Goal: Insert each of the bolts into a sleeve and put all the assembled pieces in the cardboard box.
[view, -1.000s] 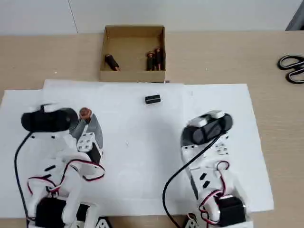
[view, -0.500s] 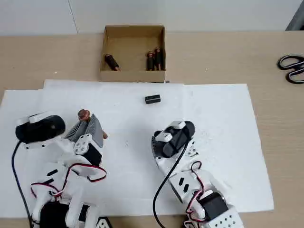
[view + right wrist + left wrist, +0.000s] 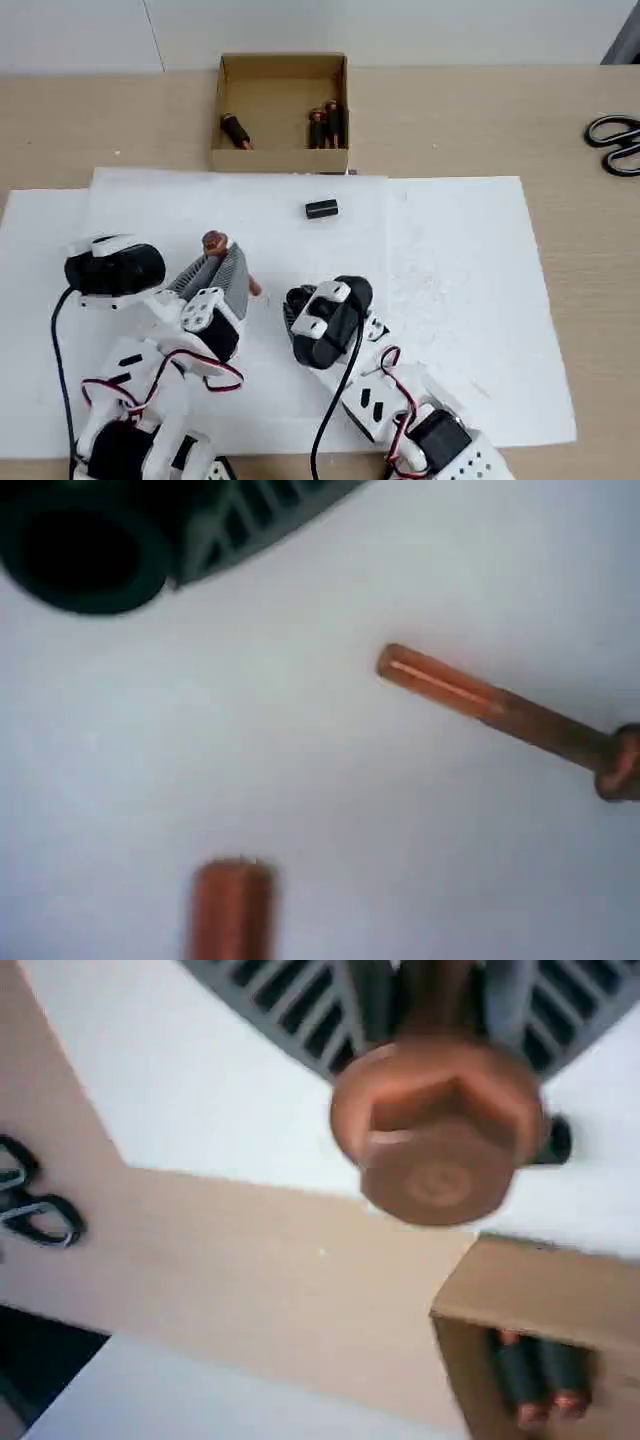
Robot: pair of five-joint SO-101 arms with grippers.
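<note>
My left gripper is shut on a copper bolt, held slanted above the white paper with its hex head towards the cardboard box. The bolt's bare shaft points towards my right gripper, just to the right of it. In the right wrist view a black sleeve sits open-end on against a grey ribbed finger. A second black sleeve lies loose on the paper below the box. The box holds three assembled pieces.
Scissors lie at the table's far right edge. The white paper sheet covers the front of the table. A blurred copper stub shows in the right wrist view; I cannot tell what it belongs to.
The right arm has swung left from the right half of the paper to its middle. My left gripper has carried the bolt to the right, so the two grippers now sit side by side.
</note>
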